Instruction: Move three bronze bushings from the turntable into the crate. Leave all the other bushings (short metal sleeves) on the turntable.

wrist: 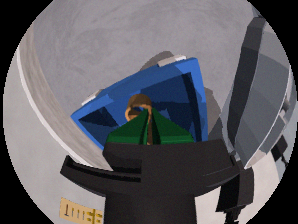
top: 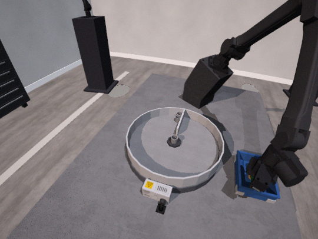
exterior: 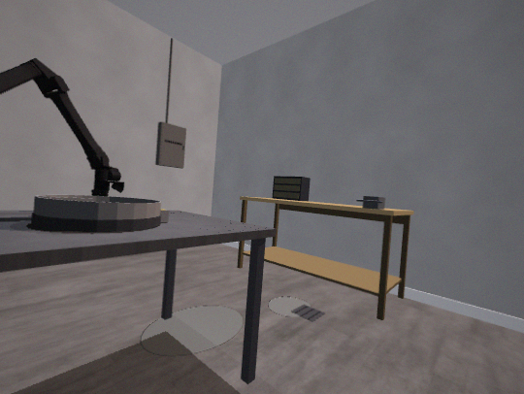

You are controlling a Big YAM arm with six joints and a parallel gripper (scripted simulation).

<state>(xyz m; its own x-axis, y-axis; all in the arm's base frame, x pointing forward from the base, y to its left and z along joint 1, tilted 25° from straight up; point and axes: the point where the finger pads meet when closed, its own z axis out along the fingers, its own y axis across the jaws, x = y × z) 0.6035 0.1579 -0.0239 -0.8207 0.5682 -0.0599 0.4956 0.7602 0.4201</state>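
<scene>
My gripper (top: 254, 176) hangs over the blue crate at the right of the turntable (top: 175, 145). In the wrist view the green fingers are shut on a bronze bushing (wrist: 137, 104), held above the crate's inside (wrist: 148, 103). Two grey bushings (top: 178, 115) sit at the turntable's far rim beside the divider bar. The crate's floor is mostly hidden by the gripper. In the exterior view the arm's end (exterior: 108, 184) stands behind the turntable (exterior: 96, 213).
A dark hub (top: 174, 140) stands at the turntable's centre with a thin divider bar running to the rim. A small control box (top: 156, 189) sits in front of the turntable. A black box (top: 205, 80) and a black pillar (top: 93, 50) stand behind.
</scene>
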